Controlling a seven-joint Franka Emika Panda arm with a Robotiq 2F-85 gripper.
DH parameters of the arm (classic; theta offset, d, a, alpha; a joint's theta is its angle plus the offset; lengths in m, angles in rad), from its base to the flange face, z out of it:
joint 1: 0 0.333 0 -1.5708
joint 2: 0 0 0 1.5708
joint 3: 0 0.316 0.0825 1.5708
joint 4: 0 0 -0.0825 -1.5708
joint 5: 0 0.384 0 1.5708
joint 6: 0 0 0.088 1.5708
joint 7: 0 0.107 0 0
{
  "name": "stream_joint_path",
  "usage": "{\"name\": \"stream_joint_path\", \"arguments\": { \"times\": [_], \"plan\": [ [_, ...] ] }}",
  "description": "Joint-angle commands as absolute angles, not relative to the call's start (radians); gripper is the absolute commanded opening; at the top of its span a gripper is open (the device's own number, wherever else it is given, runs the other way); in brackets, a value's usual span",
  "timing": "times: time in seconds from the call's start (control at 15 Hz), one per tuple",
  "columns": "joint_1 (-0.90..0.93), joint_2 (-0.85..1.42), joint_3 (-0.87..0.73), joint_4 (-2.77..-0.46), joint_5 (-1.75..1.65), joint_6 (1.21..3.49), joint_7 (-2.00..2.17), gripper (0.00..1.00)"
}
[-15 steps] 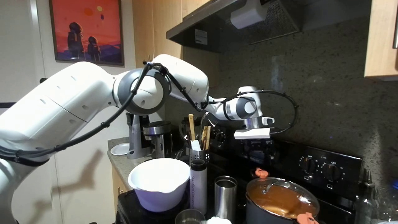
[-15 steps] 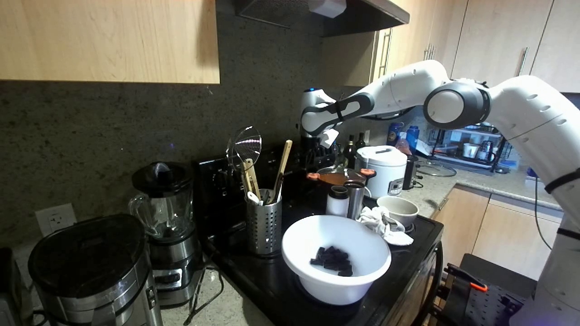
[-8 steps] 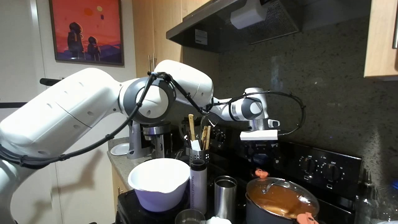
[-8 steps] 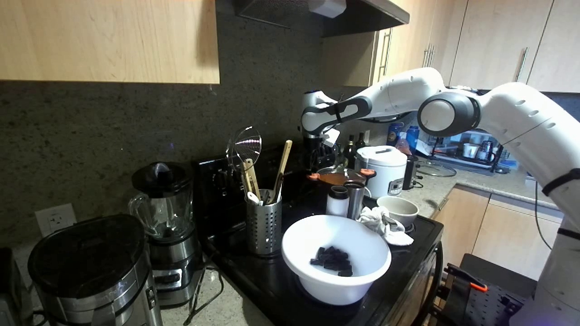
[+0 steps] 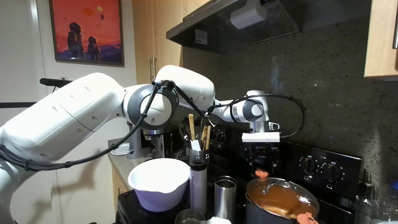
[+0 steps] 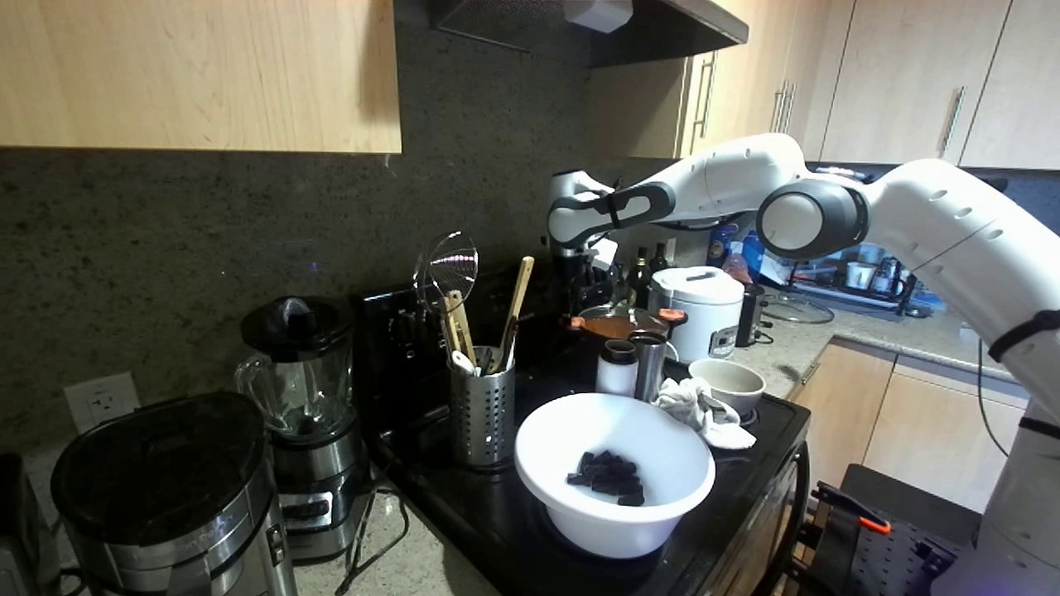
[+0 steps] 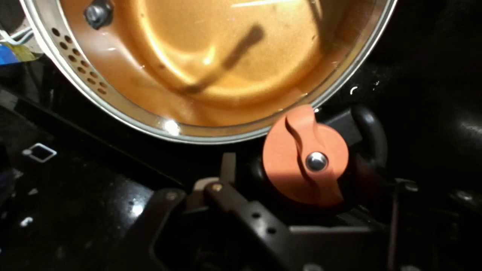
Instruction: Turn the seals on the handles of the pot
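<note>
At a back corner of the stovetop [image 6: 497, 521] we see the pot [image 5: 264, 214]; over the seal [image 7: 307, 150] on its back-edge handle [image 7: 371, 130], the gripper [image 7: 312, 169] hangs spread wide, gripping nothing.

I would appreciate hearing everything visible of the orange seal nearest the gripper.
The orange seal is a matte, plastic-looking disc with uneven lobes, a wavy ridge and a shiny metal stud near its middle. It sits face up on the pot's black handle, one lobe overlapping the metal lid rim in the wrist view. Its lower part is shaded. One of the fingers is beside it, apart in that view.
</note>
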State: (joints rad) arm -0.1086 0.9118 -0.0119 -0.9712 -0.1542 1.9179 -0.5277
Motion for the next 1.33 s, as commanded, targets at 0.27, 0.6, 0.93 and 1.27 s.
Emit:
{"name": "stream_joint_path", "arguments": {
  "times": [0.27,0.6,0.93,1.27],
  "plan": [
    [-0.113,0.948,0.005,-0.88,-0.155,1.854,-0.561,0.2],
    [-0.113,0.959,0.008,-0.867,-0.157,1.841,-0.589,0.05],
    [-0.122,0.989,0.031,-0.819,-0.138,1.821,-0.701,0.05],
    [-0.139,1.011,0.049,-0.789,-0.122,1.83,-0.876,0.05]
  ]
}}
